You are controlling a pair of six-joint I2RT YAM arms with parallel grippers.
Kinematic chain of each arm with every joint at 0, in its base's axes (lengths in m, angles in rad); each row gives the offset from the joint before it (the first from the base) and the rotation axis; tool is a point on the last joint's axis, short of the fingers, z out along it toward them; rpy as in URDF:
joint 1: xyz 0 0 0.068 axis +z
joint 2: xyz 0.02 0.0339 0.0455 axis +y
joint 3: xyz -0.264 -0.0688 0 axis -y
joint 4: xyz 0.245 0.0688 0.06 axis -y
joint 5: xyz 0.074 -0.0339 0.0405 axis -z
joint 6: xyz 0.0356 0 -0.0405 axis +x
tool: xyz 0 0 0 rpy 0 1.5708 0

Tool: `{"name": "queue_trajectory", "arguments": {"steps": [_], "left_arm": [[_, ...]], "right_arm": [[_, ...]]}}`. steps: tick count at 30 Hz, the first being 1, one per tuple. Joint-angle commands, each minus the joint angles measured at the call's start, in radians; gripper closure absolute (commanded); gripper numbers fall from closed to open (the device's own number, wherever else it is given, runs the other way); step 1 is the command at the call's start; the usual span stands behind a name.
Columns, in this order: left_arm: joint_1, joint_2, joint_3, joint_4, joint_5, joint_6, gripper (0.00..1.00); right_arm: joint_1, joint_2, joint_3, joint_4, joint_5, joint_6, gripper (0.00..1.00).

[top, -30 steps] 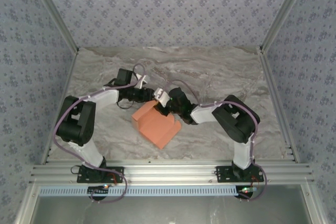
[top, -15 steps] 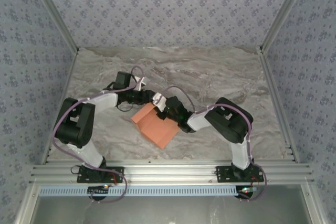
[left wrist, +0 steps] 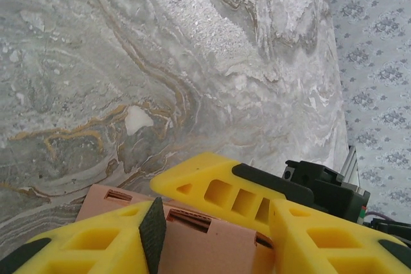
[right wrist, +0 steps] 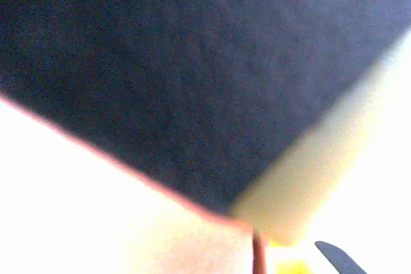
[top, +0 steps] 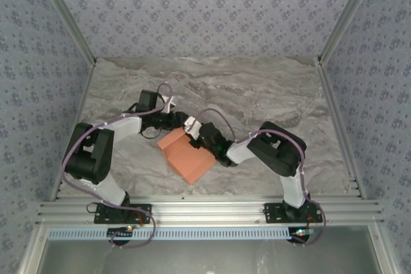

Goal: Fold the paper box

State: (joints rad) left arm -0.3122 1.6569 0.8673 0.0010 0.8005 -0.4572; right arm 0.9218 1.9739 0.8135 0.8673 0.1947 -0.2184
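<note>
The paper box [top: 185,157] is lying right at the tips of both claws, its long axis running away from them toward the arm bases, so neither arm is sitting nearer. The left claw [top: 178,123] is standing half parted astride the box's far edge; whether it is pinching, I cannot tell. The right claw [top: 194,134] is touching the neighbouring edge, and I cannot tell its state either. The box's inside is not showing.

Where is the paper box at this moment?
In the top view, the box lies on the table slightly left of centre, with the left claw and right claw at its far edge.
</note>
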Motion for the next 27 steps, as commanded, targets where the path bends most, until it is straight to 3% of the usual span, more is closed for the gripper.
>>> {"name": "queue_trajectory", "arguments": {"steps": [1, 6, 14, 23, 27], "left_arm": [[-0.004, 0.008, -0.013, -0.048, -0.044, -0.007, 0.54], [-0.002, 0.002, 0.045, -0.085, -0.046, 0.024, 0.51], [0.029, -0.046, 0.087, -0.123, -0.033, 0.041, 0.37], [0.05, -0.119, 0.023, -0.159, -0.061, 0.067, 0.36], [0.048, -0.109, -0.013, -0.144, -0.059, 0.061, 0.43]], "right_arm": [[-0.032, 0.016, -0.035, -0.014, -0.03, -0.042, 0.8], [-0.063, -0.01, -0.039, -0.028, -0.134, -0.013, 0.76], [-0.071, -0.01, -0.045, -0.014, -0.173, 0.005, 0.69], [-0.076, -0.007, -0.03, -0.015, -0.17, 0.013, 0.67], [-0.071, 0.005, -0.012, -0.014, -0.143, 0.01, 0.68]]}}
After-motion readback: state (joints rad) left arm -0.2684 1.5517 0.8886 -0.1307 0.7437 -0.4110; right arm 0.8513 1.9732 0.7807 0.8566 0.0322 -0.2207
